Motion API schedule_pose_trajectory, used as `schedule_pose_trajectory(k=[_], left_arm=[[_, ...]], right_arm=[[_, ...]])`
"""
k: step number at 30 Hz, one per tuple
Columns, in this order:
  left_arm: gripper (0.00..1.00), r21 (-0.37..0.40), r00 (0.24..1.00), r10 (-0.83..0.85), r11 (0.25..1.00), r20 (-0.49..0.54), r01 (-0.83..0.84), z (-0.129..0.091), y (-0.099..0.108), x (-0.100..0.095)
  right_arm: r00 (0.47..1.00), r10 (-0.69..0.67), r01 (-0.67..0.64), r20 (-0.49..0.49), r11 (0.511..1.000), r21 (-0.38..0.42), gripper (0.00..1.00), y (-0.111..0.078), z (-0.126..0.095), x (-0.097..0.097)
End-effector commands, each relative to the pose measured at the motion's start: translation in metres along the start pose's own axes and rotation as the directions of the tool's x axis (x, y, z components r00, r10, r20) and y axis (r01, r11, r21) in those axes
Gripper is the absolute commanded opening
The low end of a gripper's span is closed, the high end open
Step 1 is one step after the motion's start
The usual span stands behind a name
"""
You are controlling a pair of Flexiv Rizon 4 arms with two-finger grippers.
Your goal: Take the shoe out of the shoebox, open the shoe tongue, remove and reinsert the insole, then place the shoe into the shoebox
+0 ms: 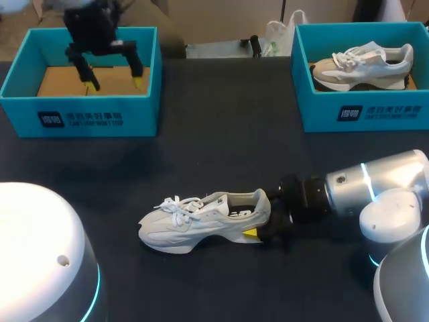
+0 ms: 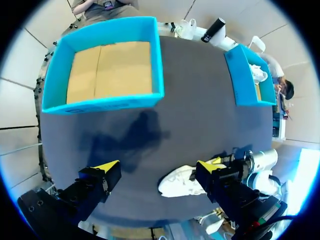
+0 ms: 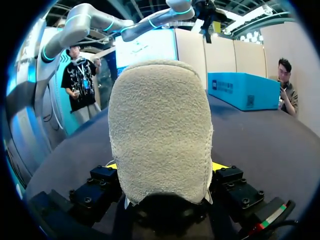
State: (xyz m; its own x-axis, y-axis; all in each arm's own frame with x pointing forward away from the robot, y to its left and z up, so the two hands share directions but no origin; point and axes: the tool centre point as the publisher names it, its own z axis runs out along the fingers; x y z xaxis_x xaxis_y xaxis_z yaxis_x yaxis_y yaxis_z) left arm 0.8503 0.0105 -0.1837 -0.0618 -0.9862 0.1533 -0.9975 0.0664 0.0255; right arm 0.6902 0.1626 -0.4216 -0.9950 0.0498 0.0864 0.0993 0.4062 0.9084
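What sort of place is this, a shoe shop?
Probably a robot test bench, not a shop: two robot arms at a dark table with two blue shoeboxes, the right gripper holding a white sneaker.

Fuzzy suede shoe (image 3: 160,130), matt table (image 1: 221,134)

A sneaker (image 1: 201,218) lies at the near middle of the desk (image 1: 221,127), toe left, heel right, held between the right arm's jaws. At the back, the left shoebox (image 1: 80,114) sits beyond the left arm's jaws; the right shoebox (image 1: 362,114) holds a second sneaker (image 1: 362,66).
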Motion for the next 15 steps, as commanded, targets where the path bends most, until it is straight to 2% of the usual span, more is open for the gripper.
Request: schedule_pose_trajectory(k=[1, 2, 4, 9, 10, 15], left_arm=[[1.00, 0.051, 0.999, 0.006, 0.999, 0.034, -0.008, 0.015, 0.030, 0.032], [1.00, 0.027, 1.000, 0.011, 1.000, 0.023, -0.011, 0.017, 0.036, 0.039], [1.00, 0.055, 0.999, -0.001, 0.998, 0.045, -0.001, 0.024, 0.049, 0.053], [1.00, 0.016, 0.996, -0.071, 0.997, 0.047, 0.070, 0.046, 0.073, 0.087], [1.00, -0.012, 0.996, -0.084, 0.996, 0.037, 0.084, 0.050, 0.075, 0.092], [1.00, -0.012, 0.996, -0.084, 0.996, 0.037, 0.084, 0.050, 0.075, 0.092]], right_arm=[[1.000, 0.001, -0.001, 0.001, 1.000, 0.007, 0.00, 0.002, 0.002, 0.000], [1.000, 0.001, -0.001, 0.001, 1.000, 0.007, 0.00, 0.002, 0.002, 0.000], [1.000, 0.001, -0.001, 0.001, 1.000, 0.007, 0.00, 0.002, 0.002, 0.000], [1.000, 0.001, -0.001, 0.001, 1.000, 0.007, 0.00, 0.002, 0.002, 0.000], [1.000, 0.001, -0.001, 0.001, 1.000, 0.007, 0.00, 0.002, 0.002, 0.000], [1.000, 0.001, -0.001, 0.001, 1.000, 0.007, 0.00, 0.002, 0.002, 0.000]])
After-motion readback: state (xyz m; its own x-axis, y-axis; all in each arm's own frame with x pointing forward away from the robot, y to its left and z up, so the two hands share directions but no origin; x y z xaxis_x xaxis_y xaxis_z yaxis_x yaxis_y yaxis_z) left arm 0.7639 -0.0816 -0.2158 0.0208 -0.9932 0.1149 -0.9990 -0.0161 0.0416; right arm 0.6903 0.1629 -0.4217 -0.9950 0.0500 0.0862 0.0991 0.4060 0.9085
